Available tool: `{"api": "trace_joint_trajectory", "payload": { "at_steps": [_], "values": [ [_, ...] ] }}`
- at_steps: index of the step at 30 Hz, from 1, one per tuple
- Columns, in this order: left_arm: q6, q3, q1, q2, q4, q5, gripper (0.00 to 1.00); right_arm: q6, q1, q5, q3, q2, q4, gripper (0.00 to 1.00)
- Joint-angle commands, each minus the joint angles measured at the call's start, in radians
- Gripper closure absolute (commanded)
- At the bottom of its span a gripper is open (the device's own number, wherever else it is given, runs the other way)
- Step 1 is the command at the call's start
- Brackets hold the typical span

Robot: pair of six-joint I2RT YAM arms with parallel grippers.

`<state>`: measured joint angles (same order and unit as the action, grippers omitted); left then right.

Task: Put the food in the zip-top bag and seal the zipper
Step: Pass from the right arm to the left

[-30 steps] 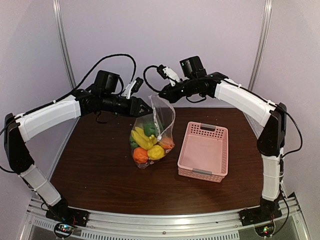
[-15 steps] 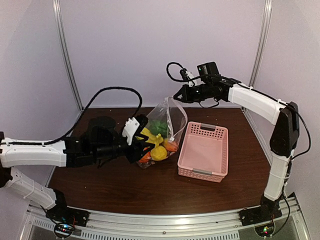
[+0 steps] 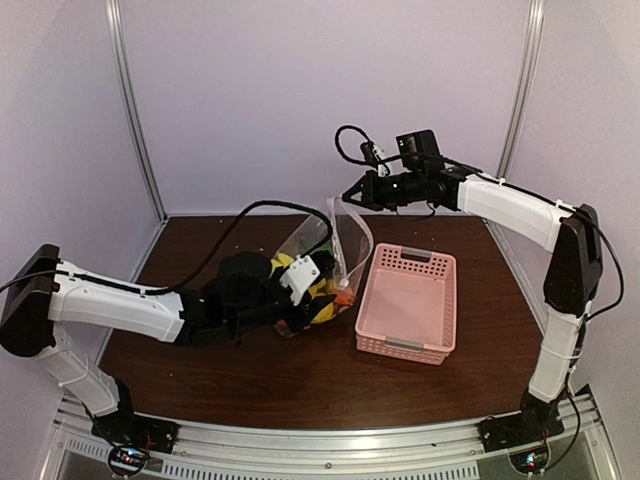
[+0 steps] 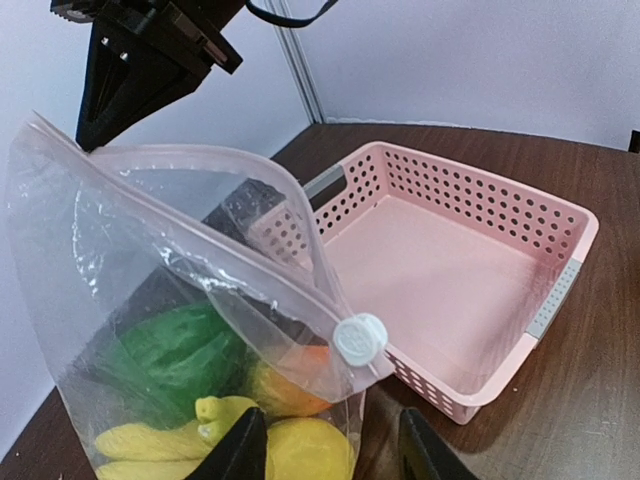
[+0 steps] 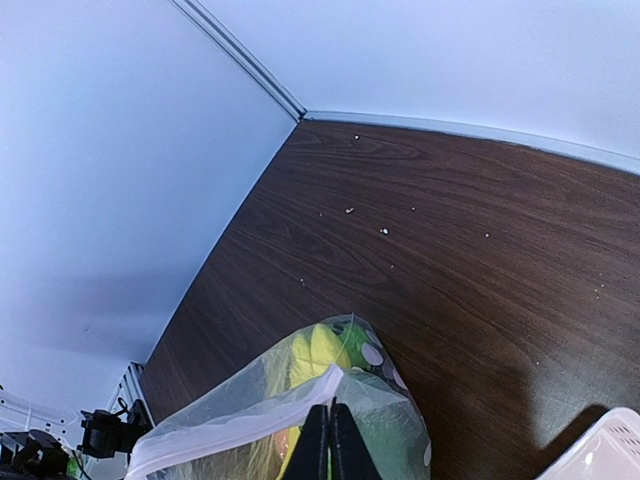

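The zip-top bag [image 3: 347, 232] stands on the table, and my right gripper [image 3: 349, 194] is shut on its top corner, holding it up. In the right wrist view the shut fingers [image 5: 330, 442] pinch the bag's whitish edge [image 5: 250, 412]. Inside the bag lies the food: a green pepper [image 4: 165, 352], a banana [image 4: 150, 438], a lemon [image 4: 305, 450] and an orange [image 4: 290, 388]. The zipper [image 4: 200, 235] runs down to its white slider [image 4: 360, 338], and the mouth's two lips stand apart. My left gripper [image 4: 330, 455] is open low beside the bag, with the bag's side edge ahead of its fingers.
A pink slatted basket [image 3: 438, 300] stands just right of the bag, close to my left gripper's right finger [image 4: 422, 450]. The left arm [image 3: 130, 305] lies low across the table's left half. Purple walls enclose the table at the back and sides.
My left gripper let go of the bag's top, opened, and dropped low beside the bag's bottom. My right gripper closed on the bag's top corner and pulled it to the right.
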<state>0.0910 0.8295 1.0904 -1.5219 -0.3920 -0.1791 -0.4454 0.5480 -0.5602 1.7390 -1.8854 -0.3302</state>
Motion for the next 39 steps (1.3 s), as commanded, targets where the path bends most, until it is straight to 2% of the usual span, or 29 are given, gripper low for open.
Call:
{"api": "trace_joint_trajectory", "payload": {
  "at_steps": [1,10,15,18,27,32,39],
  "values": [
    [0.081,0.049,0.008,-0.038,-0.129,-0.058,0.55,-0.049,-0.01,-0.048,-0.019,0.041,0.05,0.96],
    [0.119,0.102,0.012,-0.128,-0.126,-0.035,0.61,-0.08,-0.03,-0.078,-0.042,0.047,0.085,0.96],
    [0.184,0.063,0.046,-0.112,-0.148,-0.061,0.54,-0.095,-0.039,-0.094,-0.047,0.042,0.098,0.96],
    [0.196,0.05,0.058,-0.124,-0.168,-0.113,0.53,-0.1,-0.04,-0.098,-0.05,0.043,0.104,0.96],
    [0.187,0.116,0.064,-0.265,-0.316,-0.302,0.6,-0.098,-0.048,-0.089,-0.067,0.057,0.107,0.96],
    [0.215,0.133,0.065,-0.309,-0.391,-0.336,0.65,-0.106,-0.048,-0.094,-0.079,0.06,0.121,0.96],
    [0.219,0.148,0.065,-0.326,-0.45,-0.328,0.66,-0.111,-0.048,-0.099,-0.082,0.06,0.125,0.96]
  ]
}}
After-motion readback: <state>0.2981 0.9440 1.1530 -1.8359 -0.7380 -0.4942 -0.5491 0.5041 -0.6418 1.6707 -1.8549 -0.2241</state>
